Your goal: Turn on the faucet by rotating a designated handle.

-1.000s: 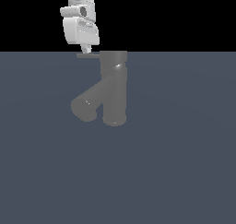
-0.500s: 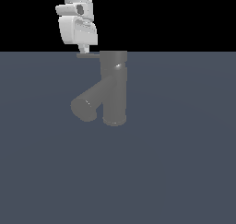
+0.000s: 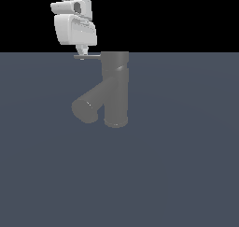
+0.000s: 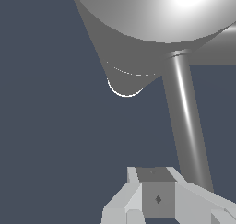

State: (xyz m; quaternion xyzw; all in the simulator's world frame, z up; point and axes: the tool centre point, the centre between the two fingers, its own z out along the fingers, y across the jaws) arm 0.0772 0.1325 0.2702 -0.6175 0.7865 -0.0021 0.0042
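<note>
The faucet (image 3: 115, 88) is a dull grey upright cylinder with a thick spout (image 3: 91, 104) angling down toward the exterior view's left. The handle (image 3: 89, 56), a thin rod, sticks out sideways from the top cap toward that same left. My white gripper (image 3: 81, 52) hangs straight down over the rod's outer end, its narrow tip touching the rod or nearly so. In the wrist view the handle (image 4: 186, 121) runs from the bright faucet cap (image 4: 175, 6) toward my gripper (image 4: 156, 197), whose fingers are together beside the rod, holding nothing.
A flat dark blue-grey floor (image 3: 186, 165) spreads all around the faucet. Black background fills the space above it. No other objects show.
The gripper body has shifted slightly toward the exterior view's left and up, its tip staying at the handle. The handle's outer end now reaches a bit further left.
</note>
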